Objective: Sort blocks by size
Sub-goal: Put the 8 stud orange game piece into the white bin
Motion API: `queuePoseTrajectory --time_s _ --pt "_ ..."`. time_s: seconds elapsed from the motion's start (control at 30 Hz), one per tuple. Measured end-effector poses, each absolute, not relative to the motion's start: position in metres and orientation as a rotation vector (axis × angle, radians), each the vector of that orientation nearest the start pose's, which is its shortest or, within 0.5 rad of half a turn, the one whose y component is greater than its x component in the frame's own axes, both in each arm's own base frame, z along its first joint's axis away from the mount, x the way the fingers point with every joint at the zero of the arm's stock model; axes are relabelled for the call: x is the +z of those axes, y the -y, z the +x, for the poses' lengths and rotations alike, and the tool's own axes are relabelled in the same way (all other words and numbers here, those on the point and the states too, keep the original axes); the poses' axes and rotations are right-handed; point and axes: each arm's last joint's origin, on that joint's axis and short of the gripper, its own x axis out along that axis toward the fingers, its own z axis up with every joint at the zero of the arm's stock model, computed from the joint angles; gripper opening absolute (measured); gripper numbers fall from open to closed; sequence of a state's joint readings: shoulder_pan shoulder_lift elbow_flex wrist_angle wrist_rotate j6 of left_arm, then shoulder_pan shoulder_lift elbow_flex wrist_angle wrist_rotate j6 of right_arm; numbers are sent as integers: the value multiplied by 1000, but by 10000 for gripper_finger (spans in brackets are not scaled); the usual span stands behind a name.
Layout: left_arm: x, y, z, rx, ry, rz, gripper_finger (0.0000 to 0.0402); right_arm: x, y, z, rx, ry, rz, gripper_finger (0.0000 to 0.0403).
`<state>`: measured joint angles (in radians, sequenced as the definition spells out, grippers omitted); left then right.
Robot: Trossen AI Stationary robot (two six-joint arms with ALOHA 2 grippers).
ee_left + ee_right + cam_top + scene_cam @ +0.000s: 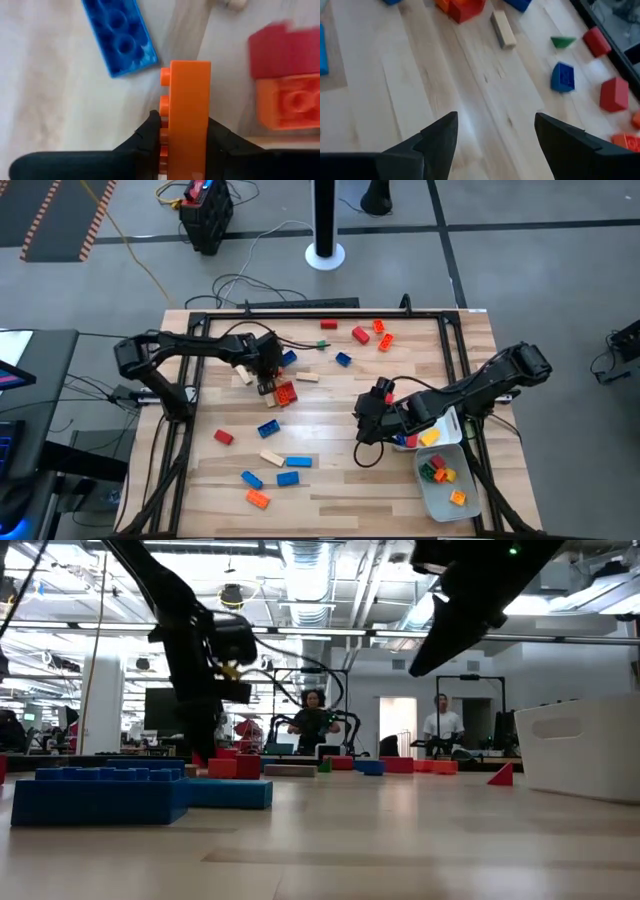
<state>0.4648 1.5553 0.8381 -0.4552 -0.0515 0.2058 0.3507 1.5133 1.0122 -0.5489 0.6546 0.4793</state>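
Loose blocks in red, orange, blue, tan and green lie scattered over the wooden table (pixel 320 420). My left gripper (pixel 268 384) is at the table's left middle, shut on an orange block (pixel 189 110) that is turned on its side. A blue block (pixel 120 35) and a red-and-orange pair (pixel 287 97) lie close by. My right gripper (pixel 364 418) hangs open over bare wood right of centre, with nothing between its fingers (pixel 440 137). A tan block (pixel 503 29), a green one (pixel 561 41) and a blue one (pixel 563 76) lie beyond it. My left gripper pinches the orange block between its two fingers, one finger (pixel 151 131) on the studded face (pixel 165 125) and the other on the opposite face (pixel 206 131). The fingers come steeply from above. Whether the block is off the table, I cannot tell.
Two white trays stand at the right: one (pixel 452 420) behind my right arm holds yellow, blue and red blocks, and one (pixel 432 498) near the front right corner holds several. Blue, orange and tan blocks (pixel 272 478) lie near the front left. A black frame (pixel 300 308) rims the table.
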Motion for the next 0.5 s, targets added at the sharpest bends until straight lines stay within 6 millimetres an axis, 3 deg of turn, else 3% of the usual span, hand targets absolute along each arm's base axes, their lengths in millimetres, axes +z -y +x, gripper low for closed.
queuePoseTrajectory --time_s 0.13,0.27,0.5 --pt "193 -117 243 318 -1062 -57 81 228 -88 274 -514 -807 -73 290" --pt "220 -98 250 223 -836 -22 81 228 -90 282 -567 -632 -111 290" --pt "224 -53 272 48 -504 57 87 232 -81 302 -459 -264 -117 290"
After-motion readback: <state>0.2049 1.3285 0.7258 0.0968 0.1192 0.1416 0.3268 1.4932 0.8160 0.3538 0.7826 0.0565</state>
